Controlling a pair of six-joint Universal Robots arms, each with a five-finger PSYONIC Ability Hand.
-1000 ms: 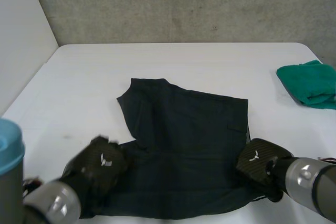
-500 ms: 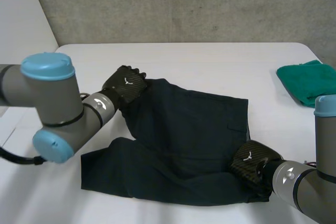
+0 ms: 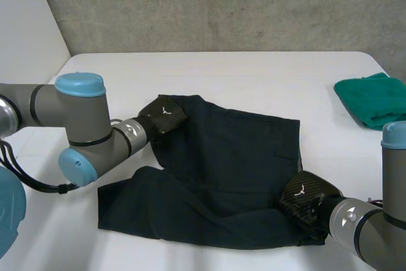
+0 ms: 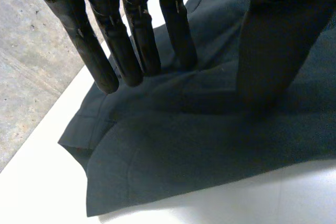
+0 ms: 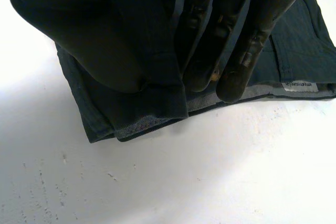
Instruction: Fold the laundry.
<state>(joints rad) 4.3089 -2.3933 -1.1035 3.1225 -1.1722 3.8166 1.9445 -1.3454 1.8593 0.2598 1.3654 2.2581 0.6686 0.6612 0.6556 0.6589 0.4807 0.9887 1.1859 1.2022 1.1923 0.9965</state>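
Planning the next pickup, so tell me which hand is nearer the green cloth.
Right. The right hand grips the dark garment at its near right corner, on the green cloth side; the left hand rests on its far left corner, across the garment.

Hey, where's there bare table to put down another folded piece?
The widest bare stretch of table lies between the dark garment and the back wall. A narrower gap separates the garment from the green cloth. Crowded: the left arm beside the garment, and the right hand on its near right corner.
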